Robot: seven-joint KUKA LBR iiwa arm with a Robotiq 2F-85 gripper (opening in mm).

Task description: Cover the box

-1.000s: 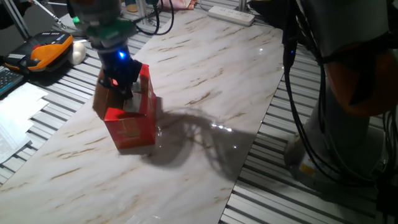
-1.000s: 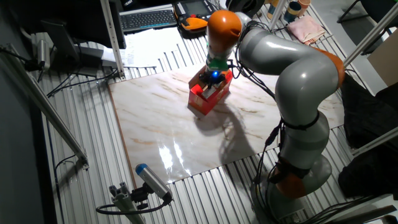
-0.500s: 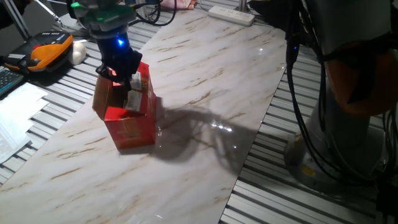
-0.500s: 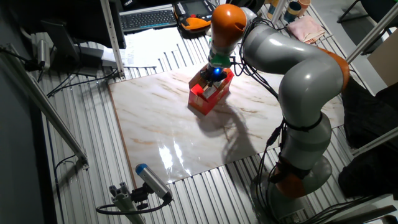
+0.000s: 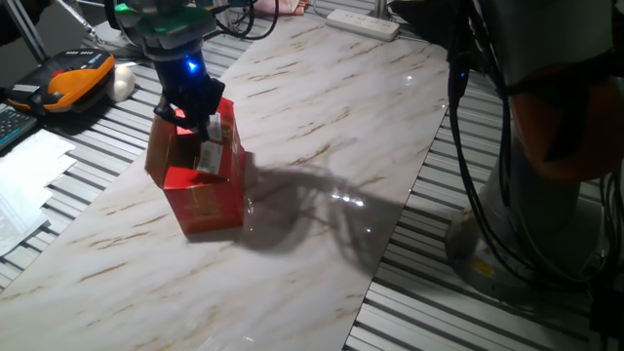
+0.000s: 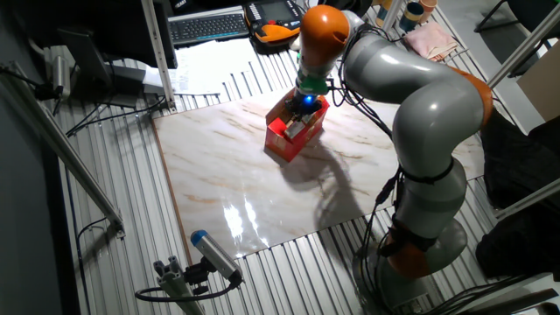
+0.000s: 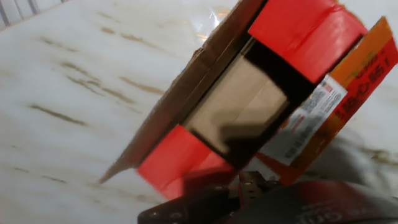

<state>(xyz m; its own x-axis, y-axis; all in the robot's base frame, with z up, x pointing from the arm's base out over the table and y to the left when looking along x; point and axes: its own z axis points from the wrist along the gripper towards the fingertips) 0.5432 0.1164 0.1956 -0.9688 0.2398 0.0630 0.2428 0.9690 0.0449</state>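
The box (image 5: 207, 191) stands on the marble table (image 5: 322, 127) near its left edge, red outside, with its top open. One brown flap (image 5: 159, 152) hangs out to the left and a red flap (image 5: 226, 121) stands up at the back. In the hand view I see the brown inside (image 7: 239, 102), red flaps (image 7: 298, 31) and an orange flap with a pale label (image 7: 308, 121). My gripper (image 5: 198, 115) hovers just above the open top, fingers together and holding nothing. It also shows in the other fixed view (image 6: 304, 103), over the box (image 6: 291, 140).
An orange and black device (image 5: 78, 78), a white object (image 5: 123, 82) and papers (image 5: 29, 166) lie left of the table. A power strip (image 5: 363, 21) lies at the back. Cables (image 5: 468, 146) hang at the right. A keyboard (image 6: 206, 26) sits behind.
My gripper has risen a little out of the box's top and shifted slightly toward the back. The box and its flaps stay where they were.
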